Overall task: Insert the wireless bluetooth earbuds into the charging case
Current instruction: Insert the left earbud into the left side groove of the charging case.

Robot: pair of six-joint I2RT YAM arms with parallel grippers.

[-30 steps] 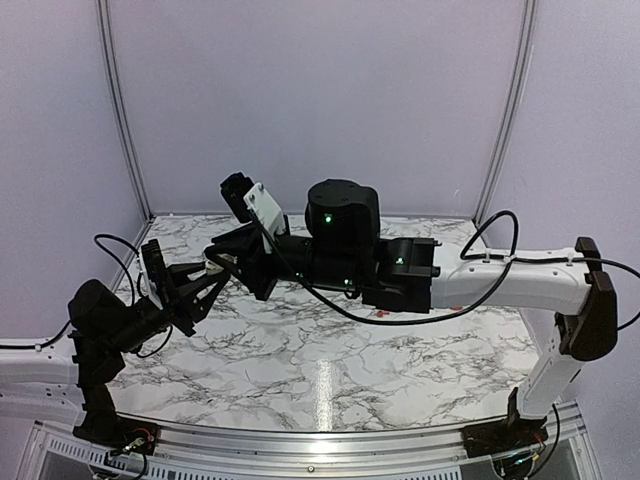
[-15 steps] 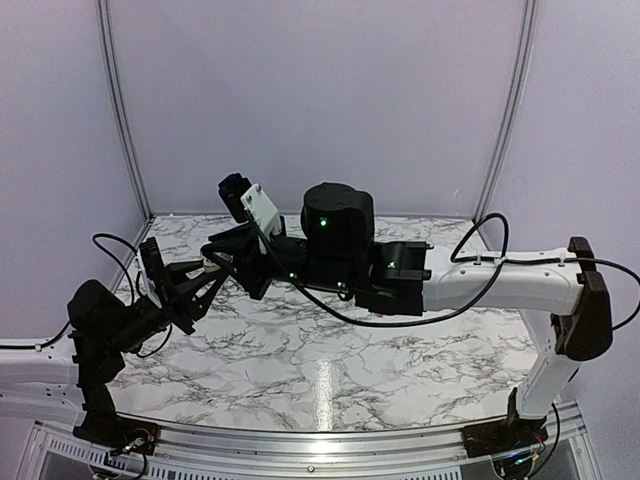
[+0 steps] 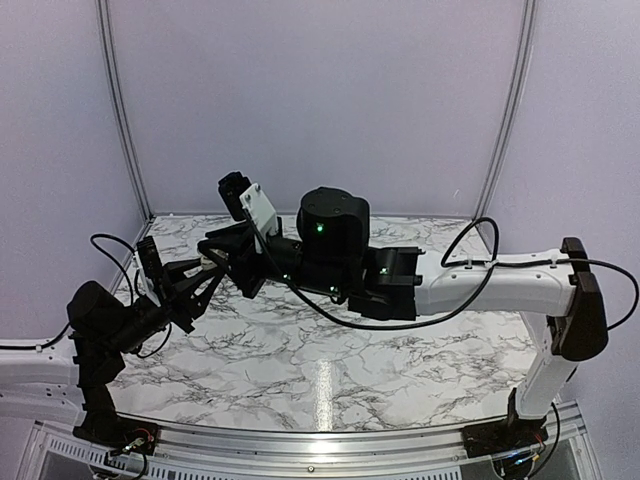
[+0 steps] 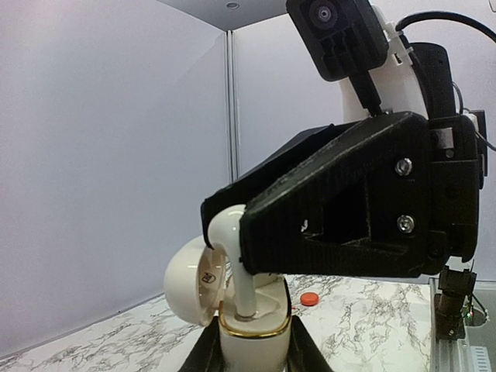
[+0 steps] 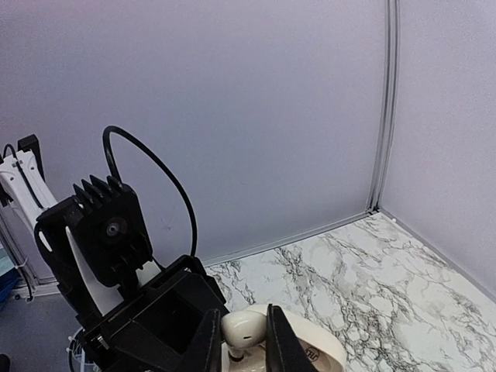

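A cream charging case [image 4: 252, 329] with a gold rim stands upright between the fingers of my left gripper [image 4: 252, 345], which is shut on it. Its lid [image 4: 188, 280] hangs open to the left. A white earbud [image 4: 231, 248] with a stem is pinched in my shut right gripper [image 5: 244, 332], and the stem's tip sits in a slot of the case. From the right wrist the earbud [image 5: 242, 333] shows between the two fingers, above the open lid [image 5: 314, 353]. In the top view both grippers meet over the table's left side, the left gripper [image 3: 203, 270] below the right gripper [image 3: 214, 260].
A tiny red piece [image 4: 309, 299] lies on the marble table [image 3: 330, 350] behind the case. The right arm [image 3: 480, 285] stretches across the table from the right. Lilac walls close in the back and both sides.
The right arm has slid a little to the left, and the left gripper with the case has shifted slightly with it. Both grips are unchanged.
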